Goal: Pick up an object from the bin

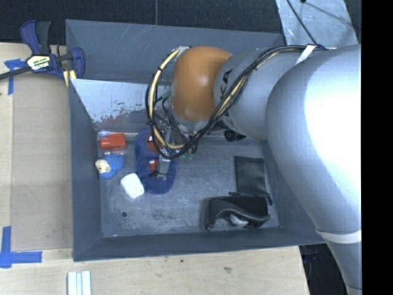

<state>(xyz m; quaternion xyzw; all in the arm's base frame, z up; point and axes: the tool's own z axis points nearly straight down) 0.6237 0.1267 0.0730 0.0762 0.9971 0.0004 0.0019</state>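
On the 9 o'clock side of the bin (85,183) lie a red block (112,142), a small blue-and-yellow piece (107,166) and a white lump (132,185). Just at their 3 o'clock, the gripper (161,168) sits down on a blue rounded thing (161,184), which lies straight beneath it. I cannot tell whether the gripper is clenched or released. A black shoe-like thing (236,211) lies at 4 o'clock.

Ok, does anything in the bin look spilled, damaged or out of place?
Nothing looks spilled or broken. The only oddity is reddish scuffing on the bin's far wall, above the red block. The gripper sits low over the blue lump.
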